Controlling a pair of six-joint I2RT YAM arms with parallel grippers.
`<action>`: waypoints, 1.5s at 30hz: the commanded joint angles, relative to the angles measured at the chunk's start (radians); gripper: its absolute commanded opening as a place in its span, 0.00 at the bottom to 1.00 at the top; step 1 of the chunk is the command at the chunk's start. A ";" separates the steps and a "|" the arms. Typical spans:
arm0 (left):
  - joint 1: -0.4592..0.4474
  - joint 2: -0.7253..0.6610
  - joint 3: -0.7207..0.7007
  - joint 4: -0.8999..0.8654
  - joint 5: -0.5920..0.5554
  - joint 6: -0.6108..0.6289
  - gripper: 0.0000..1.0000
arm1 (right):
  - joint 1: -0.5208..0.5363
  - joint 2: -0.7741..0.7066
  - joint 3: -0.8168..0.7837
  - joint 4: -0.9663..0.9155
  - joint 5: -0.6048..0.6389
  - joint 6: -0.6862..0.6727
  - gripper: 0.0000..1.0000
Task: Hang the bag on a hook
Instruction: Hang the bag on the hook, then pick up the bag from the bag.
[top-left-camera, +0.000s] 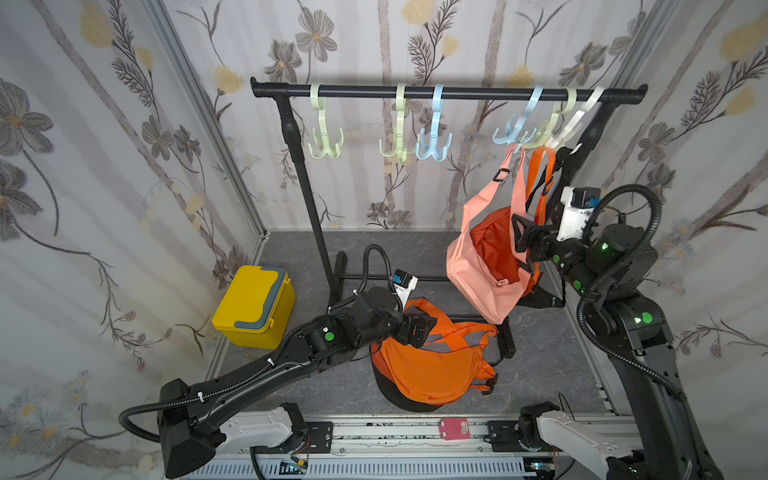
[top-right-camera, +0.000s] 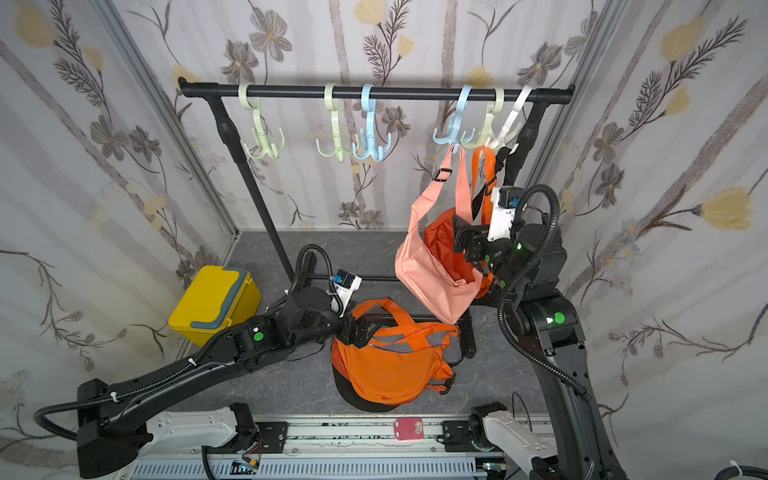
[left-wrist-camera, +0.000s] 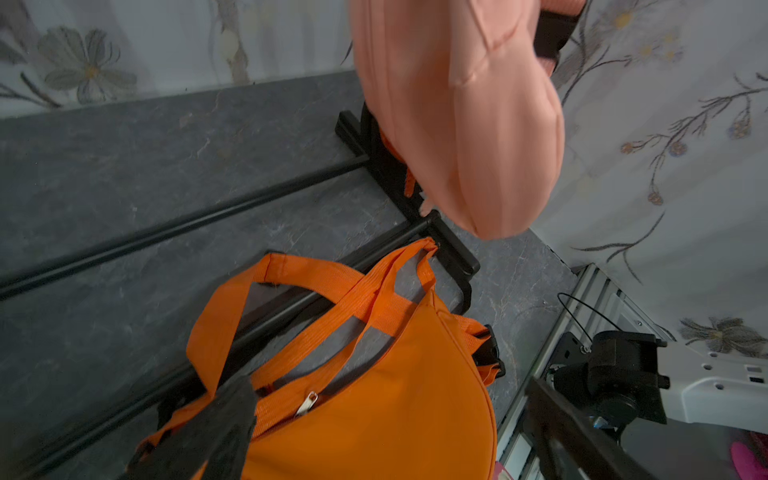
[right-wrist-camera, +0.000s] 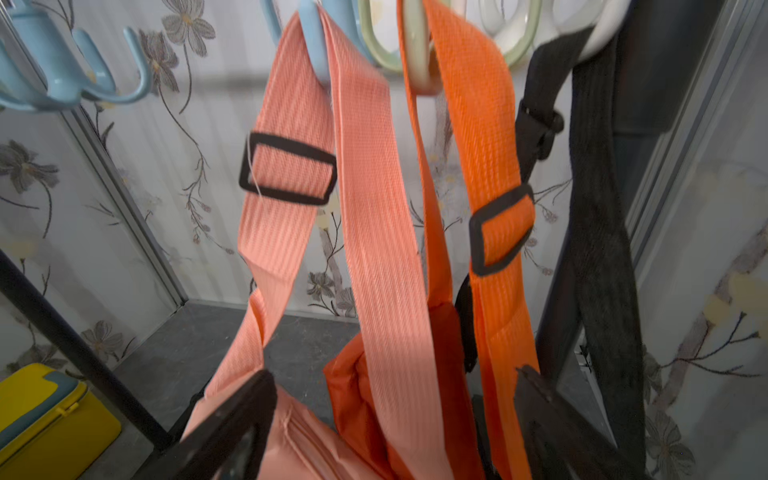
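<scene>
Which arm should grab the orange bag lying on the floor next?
Left. The left gripper hangs open right over the orange bag on the floor; the right gripper is up by the hanging pink bag.

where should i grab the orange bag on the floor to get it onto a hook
On the orange bag, probably take the strap loop, which lies slack over the rack's base bar. Come down from above, jaws across the flat webbing; the body is wide and soft.

Pink bag (top-left-camera: 465, 266), orange bag (top-left-camera: 432, 370), yellow box (top-left-camera: 249, 299)
</scene>
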 joint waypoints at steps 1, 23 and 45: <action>0.004 -0.065 -0.127 0.053 -0.039 -0.201 1.00 | 0.014 -0.067 -0.102 0.074 0.016 0.053 0.85; -0.181 0.077 -0.505 0.386 0.000 -0.715 0.75 | 0.122 -0.338 -0.539 0.130 0.135 0.212 0.85; -0.163 0.085 0.123 -0.225 -0.124 -0.121 0.00 | 0.123 -0.371 -0.449 0.036 0.181 0.089 0.87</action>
